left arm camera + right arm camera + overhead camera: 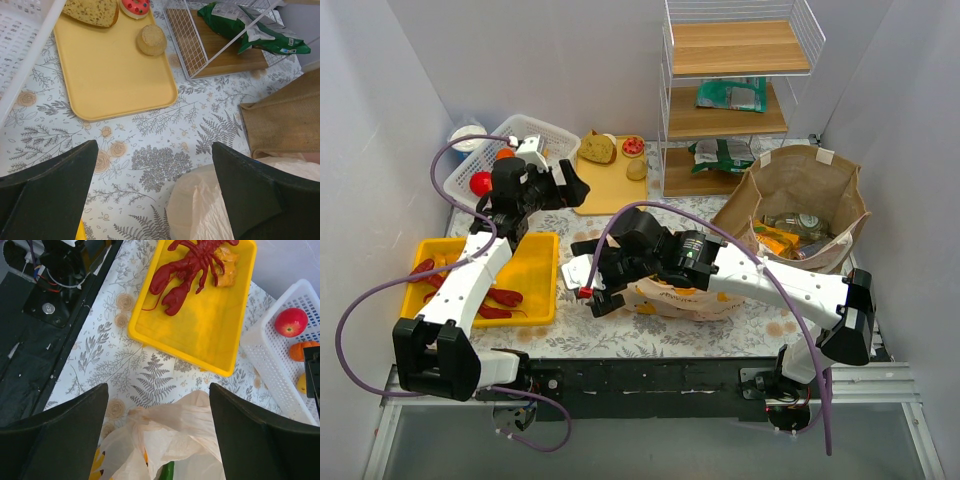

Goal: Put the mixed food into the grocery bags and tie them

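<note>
The peach-orange plastic bag [672, 298] lies crumpled on the floral cloth under my right arm. My right gripper [585, 272] is open and empty above its left end. In the right wrist view the bag's mouth [172, 432] lies between my jaws [159, 390], with a green pepper [168, 472] and a yellow item [98, 466] inside. My left gripper [578, 187] is open and empty; its view shows the bag's edge [210, 205] below the jaws [154, 148]. The brown paper bag [820, 175] stands at the right, holding an orange packet [776, 240] and a bottle [802, 222]. Bread pieces [599, 148] lie on a pale tray [110, 70].
A yellow tray [535, 270] with a red lobster [192, 262] sits front left. A white basket [542, 132] with a red fruit [481, 182] stands at the back left. A wire shelf rack [730, 120] with green foil packets [731, 95] stands behind the brown bag.
</note>
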{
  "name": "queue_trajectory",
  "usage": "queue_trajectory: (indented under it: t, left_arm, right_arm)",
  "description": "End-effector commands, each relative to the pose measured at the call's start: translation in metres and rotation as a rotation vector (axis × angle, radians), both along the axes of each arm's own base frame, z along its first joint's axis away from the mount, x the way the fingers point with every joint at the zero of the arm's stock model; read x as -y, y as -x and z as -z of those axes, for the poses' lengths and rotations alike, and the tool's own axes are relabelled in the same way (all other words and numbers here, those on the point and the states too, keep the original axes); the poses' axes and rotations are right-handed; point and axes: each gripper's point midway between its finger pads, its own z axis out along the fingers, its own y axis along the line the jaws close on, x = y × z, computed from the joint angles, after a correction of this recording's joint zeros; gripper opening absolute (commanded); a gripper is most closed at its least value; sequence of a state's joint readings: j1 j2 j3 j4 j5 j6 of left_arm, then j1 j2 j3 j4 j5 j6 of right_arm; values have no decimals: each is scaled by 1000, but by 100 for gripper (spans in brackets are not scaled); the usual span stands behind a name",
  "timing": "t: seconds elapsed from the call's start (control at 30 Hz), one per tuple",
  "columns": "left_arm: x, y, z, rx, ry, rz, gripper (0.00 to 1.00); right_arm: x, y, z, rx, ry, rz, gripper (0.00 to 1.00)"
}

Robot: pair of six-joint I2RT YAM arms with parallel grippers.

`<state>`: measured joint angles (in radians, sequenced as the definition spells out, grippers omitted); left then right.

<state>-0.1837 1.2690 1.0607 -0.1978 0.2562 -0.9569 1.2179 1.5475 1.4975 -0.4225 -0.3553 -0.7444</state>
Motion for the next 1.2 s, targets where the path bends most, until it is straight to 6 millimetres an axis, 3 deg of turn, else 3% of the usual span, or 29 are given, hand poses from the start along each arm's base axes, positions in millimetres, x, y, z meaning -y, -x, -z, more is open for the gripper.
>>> queue_trajectory:
  t: [0.0,0.13,0.23,0.33,0.37,0.4,0.5,0.6,0.63,0.73,0.97,1.07,1.1,1.17]
  left_arm:
    - [4,1,-10,22,21,32,98]
    - [6,3,-13,34,22,49,98]
    - [8,4,-15,43,25,65,98]
    - [11,8,-18,53,25,90,98]
    - [12,8,-21,63,26,100,98]
    - [12,11,-26,82,21,109,98]
    - [16,18,-34,127,15,153,98]
    - [24,31,-52,201,32,220,98]
    - [29,40,-62,242,44,262,98]
    - [37,57,-82,329,74,331,98]
    - [57,99,-107,443,153,528,98]
    - [72,128,-119,486,232,690,98]
    - [76,139,-111,469,254,755,98]
    - [79,150,-121,534,275,816,98]
  right_arm:
    - [3,-2,6,33,29,-2,86]
    - [3,-7,13,51,51,4,74]
    - [3,-8,13,61,50,5,58]
    - [1,-8,5,51,32,-2,36]
    - [0,-9,2,45,30,4,14]
    - [0,-12,1,31,38,31,2]
    - [-1,-22,-19,8,-5,116,1]
    - [6,-22,-38,-35,-61,172,1]
    - [10,-23,-55,-34,-114,194,1]
    - [23,-28,-70,-78,-163,263,1]
    - [62,-47,-87,-161,-202,401,1]
    - [80,-59,-92,-197,-232,455,1]
    - [86,-62,-96,-204,-244,468,1]
    - [94,-70,-95,-228,-245,497,1]
